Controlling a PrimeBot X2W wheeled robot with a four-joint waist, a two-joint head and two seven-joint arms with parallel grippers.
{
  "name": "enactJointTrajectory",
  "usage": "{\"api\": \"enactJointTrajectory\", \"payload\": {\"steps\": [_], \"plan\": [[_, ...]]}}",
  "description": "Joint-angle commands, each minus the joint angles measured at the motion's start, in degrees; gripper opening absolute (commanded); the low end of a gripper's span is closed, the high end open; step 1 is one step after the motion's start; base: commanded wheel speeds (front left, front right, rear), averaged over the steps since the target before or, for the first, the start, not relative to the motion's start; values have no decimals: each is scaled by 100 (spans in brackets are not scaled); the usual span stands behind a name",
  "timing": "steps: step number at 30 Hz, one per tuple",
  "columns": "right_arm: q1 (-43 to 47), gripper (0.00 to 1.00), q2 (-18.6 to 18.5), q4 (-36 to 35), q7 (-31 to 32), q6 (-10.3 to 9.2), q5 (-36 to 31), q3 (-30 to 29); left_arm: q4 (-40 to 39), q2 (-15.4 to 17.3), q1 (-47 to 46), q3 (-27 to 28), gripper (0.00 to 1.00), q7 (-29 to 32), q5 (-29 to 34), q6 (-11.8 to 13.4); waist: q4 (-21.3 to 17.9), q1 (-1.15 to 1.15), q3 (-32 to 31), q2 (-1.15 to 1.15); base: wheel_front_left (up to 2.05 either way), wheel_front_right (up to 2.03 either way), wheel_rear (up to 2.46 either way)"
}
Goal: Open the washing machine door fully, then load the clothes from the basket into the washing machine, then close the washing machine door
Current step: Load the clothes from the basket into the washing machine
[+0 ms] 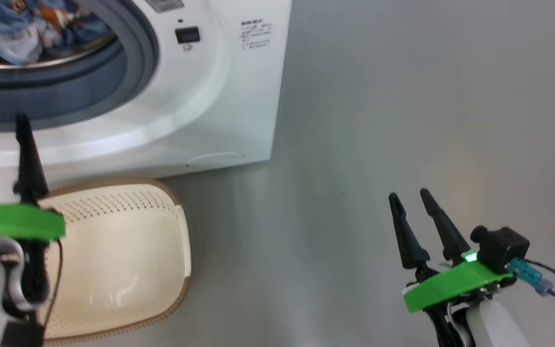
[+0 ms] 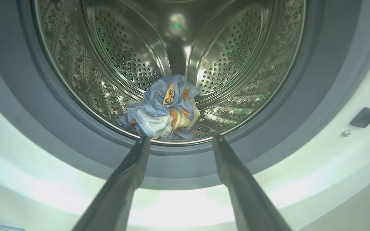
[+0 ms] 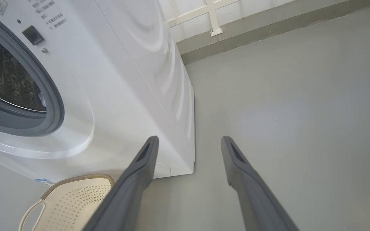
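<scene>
We see a shiny perforated steel drum (image 2: 223,57), soft printed cloth clothes (image 2: 162,109), a matt rubber gasket (image 2: 18,96), the washing machine (image 1: 239,96) with its glossy white shell, a smooth plastic basket (image 1: 113,202), and a matt floor (image 1: 403,120).

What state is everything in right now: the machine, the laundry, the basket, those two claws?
washing machine, mouth open, drum exposed.
clothes, bunched inside the drum, near its front.
basket, looks empty, on the floor before the machine.
left gripper, open, holding nothing.
right gripper, open, holding nothing.
</scene>
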Motion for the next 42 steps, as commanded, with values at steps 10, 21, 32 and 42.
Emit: {"api": "enactJointTrajectory", "payload": {"steps": [10, 21, 32, 42], "plan": [[411, 100, 28, -63, -27, 35, -197, 50, -591, -405, 1244, 763, 100, -35, 858, -106, 54, 1, -866, 0, 0, 0, 0], [566, 100, 28, -224, -27, 35, -379, 4, -1367, -1156, 2467, 1354, 100, -36, 1979, -366, -1, 1, -1418, 0, 0, 0, 0], [816, 100, 28, -287, -27, 35, -602, -23, -1542, -1528, 3275, 1726, 100, -36, 2542, -537, 17, 1, -1914, 0, 0, 0, 0], [1027, 100, 28, -327, -27, 35, -769, -67, -1597, -1593, 3733, 1720, 100, -36, 2612, -329, 47, 1, -2210, 0, 0, 0, 0]]}}
